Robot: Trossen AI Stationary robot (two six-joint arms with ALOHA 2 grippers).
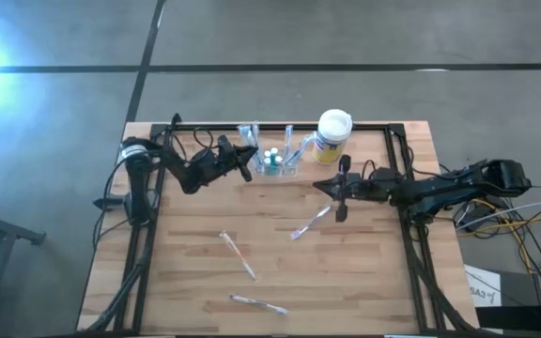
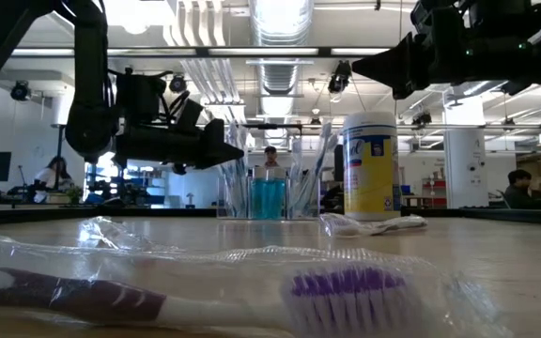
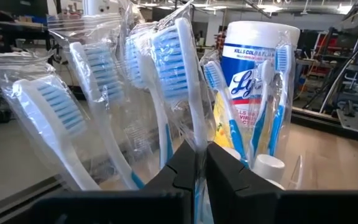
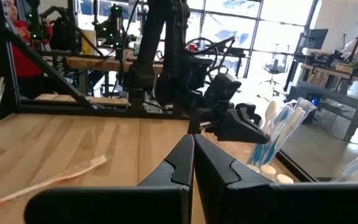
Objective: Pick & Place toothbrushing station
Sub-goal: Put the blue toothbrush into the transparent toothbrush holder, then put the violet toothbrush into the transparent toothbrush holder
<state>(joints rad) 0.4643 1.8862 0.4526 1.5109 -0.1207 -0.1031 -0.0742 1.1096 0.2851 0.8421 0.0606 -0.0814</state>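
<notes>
We seat a brush in the station

Our left gripper [image 3: 199,163] pinches a wrapped brush [image 3: 180,81] at the station [image 1: 275,160], far centre — canister [image 1: 332,134] just right; right gripper [image 1: 338,188] waits, closed, empty.

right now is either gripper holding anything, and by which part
The left gripper pinches a wrapped toothbrush by its neck, just below the head. The right gripper is shut, empty.

Wrapped blue-bristled toothbrushes [image 3: 166,74] fill the frame's left and centre; the left end effector [image 3: 199,177] pinches one at bottom centre, the wipes canister [image 3: 253,81] upper right behind them
</notes>
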